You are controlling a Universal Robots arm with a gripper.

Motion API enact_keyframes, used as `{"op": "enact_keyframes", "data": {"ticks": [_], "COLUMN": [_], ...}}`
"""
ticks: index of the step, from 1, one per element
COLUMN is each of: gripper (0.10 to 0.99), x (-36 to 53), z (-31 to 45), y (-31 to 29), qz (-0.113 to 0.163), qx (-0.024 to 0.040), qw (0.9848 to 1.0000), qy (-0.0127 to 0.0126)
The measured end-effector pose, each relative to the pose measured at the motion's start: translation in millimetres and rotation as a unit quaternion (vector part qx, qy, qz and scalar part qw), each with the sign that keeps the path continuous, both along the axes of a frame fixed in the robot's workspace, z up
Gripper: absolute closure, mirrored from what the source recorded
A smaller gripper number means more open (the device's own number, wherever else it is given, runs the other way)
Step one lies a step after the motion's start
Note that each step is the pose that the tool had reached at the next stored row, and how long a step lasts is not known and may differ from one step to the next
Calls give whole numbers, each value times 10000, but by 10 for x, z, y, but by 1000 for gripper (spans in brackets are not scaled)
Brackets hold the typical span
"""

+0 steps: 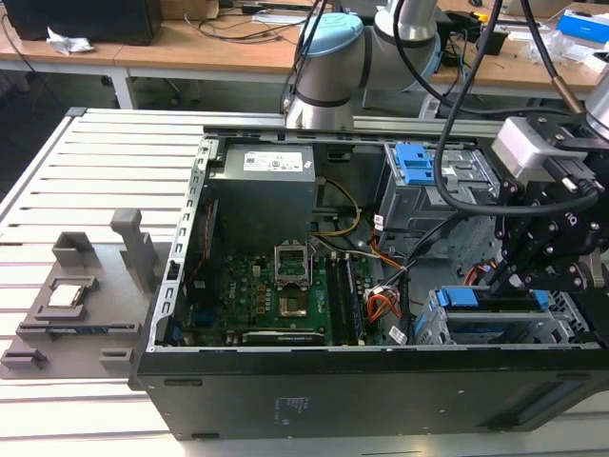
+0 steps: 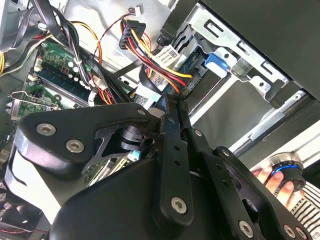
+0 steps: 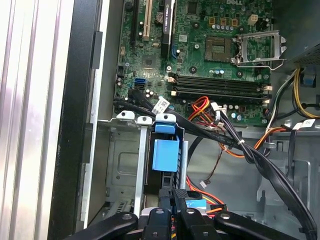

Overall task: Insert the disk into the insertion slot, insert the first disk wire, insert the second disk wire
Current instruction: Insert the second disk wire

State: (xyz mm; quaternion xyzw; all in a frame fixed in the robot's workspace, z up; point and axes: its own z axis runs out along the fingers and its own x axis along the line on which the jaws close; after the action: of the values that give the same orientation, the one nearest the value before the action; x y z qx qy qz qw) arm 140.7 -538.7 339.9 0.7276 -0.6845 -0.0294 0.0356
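The disk (image 1: pixel 461 297) lies in the insertion slot of the low silver cage (image 1: pixel 428 328) at the exterior view's right, its blue carrier showing on top. My gripper (image 1: pixel 506 278) hangs just above the carrier's far edge. In the first wrist view the black fingertips (image 3: pixel 172 196) meet at the dark end of the disk (image 3: pixel 165 152), inside the cage (image 3: pixel 120 170). The fingers (image 2: pixel 170 107) look shut, and I see nothing between them. A black connector on red and yellow wires (image 2: pixel 131 31) hangs loose nearby. A black labelled cable (image 3: pixel 161 105) runs across the cage.
The open case holds a motherboard (image 1: pixel 285 295), a grey power supply (image 1: pixel 262 181) and a taller grey cage with a blue latch (image 1: pixel 417 164). A grey fixture (image 1: pixel 71 300) sits on the slatted table at the exterior view's left. A person's hand (image 2: pixel 270 180) rests by a blue-ringed knob (image 2: pixel 285 167).
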Motion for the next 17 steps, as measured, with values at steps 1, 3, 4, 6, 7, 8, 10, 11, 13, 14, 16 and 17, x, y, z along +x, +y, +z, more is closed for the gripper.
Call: {"op": "enact_keyframes", "data": {"ticks": [1,3,4,6,7,8,10,11,13,14,16,17], "gripper": [941,941,941,941,941,941,941,941,941,941,941,941], "x": [0,0,0,0,0,0,0,0,1,0,1,1], "z": [-5,-13,-19,-28,-31,-34,-40,-45,-48,-49,-49,-49], "y": [0,-1,0,0,0,0,0,0,0,0,0,0], "qz": [0,0,0,0,0,0,0,0,0,0,0,0], "qx": [0,-1,0,1,1,0,-2,-3,-6,-7,-11,-13], "qw": [10000,10000,10000,10000,10000,10000,10000,10000,10000,10000,10000,10000], "qy": [0,0,0,0,0,0,0,0,0,0,-1,-1]}}
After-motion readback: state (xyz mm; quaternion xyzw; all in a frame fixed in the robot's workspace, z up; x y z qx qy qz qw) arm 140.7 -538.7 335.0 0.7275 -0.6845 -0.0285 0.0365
